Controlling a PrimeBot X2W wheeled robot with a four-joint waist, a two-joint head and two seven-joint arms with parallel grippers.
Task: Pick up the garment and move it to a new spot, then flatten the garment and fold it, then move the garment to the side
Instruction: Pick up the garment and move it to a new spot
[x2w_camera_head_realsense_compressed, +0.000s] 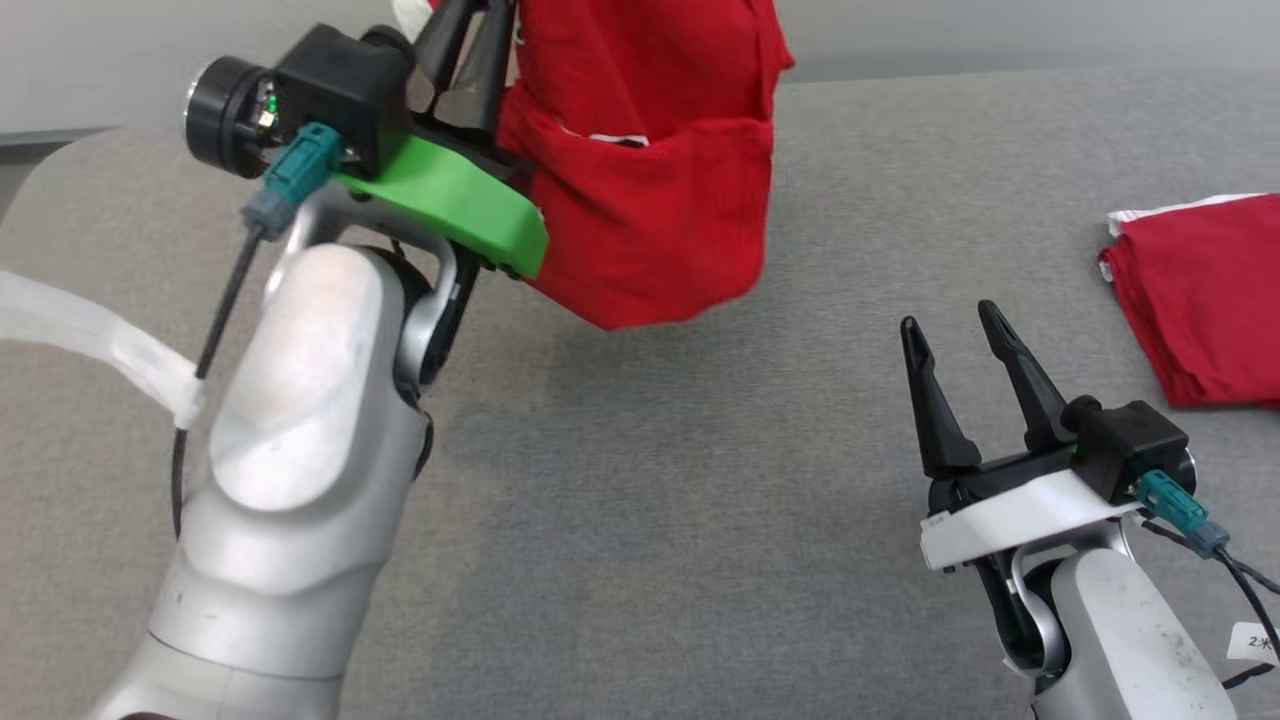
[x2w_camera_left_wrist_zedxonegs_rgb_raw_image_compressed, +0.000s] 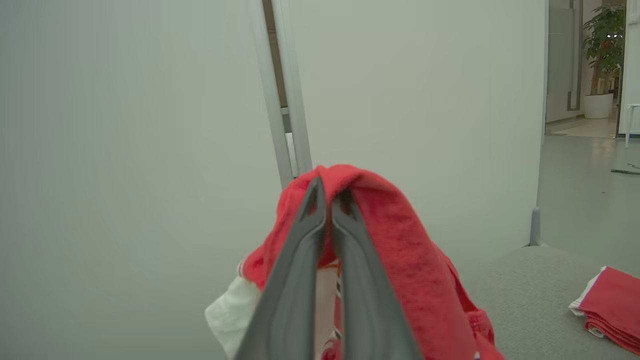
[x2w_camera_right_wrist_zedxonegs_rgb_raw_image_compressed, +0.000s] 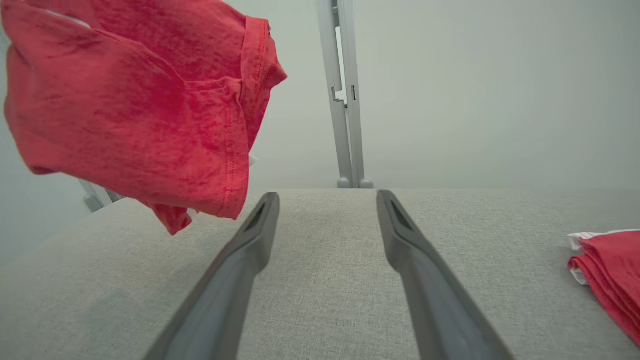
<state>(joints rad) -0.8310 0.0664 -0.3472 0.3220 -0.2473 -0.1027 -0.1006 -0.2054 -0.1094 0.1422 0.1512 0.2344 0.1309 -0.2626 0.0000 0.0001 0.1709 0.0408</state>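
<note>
A red garment (x2w_camera_head_realsense_compressed: 650, 170) with white trim hangs in the air above the grey table, bunched and drooping to a point. My left gripper (x2w_camera_head_realsense_compressed: 470, 60) is raised high at the upper left and shut on the garment's top. In the left wrist view the garment (x2w_camera_left_wrist_zedxonegs_rgb_raw_image_compressed: 400, 250) drapes over the closed left gripper (x2w_camera_left_wrist_zedxonegs_rgb_raw_image_compressed: 329, 200). My right gripper (x2w_camera_head_realsense_compressed: 955, 335) stands open low at the right, nothing between its fingers. From the right wrist view the garment (x2w_camera_right_wrist_zedxonegs_rgb_raw_image_compressed: 135, 105) hangs up and to the left of the open right gripper (x2w_camera_right_wrist_zedxonegs_rgb_raw_image_compressed: 327, 200).
A folded stack of red cloth (x2w_camera_head_realsense_compressed: 1205, 300) with a white edge lies at the table's right side, also seen as folded cloth (x2w_camera_right_wrist_zedxonegs_rgb_raw_image_compressed: 612, 275) and folded cloth (x2w_camera_left_wrist_zedxonegs_rgb_raw_image_compressed: 612, 305). The grey table (x2w_camera_head_realsense_compressed: 650, 520) spreads beneath. Pale partition panels (x2w_camera_right_wrist_zedxonegs_rgb_raw_image_compressed: 450, 90) stand behind it.
</note>
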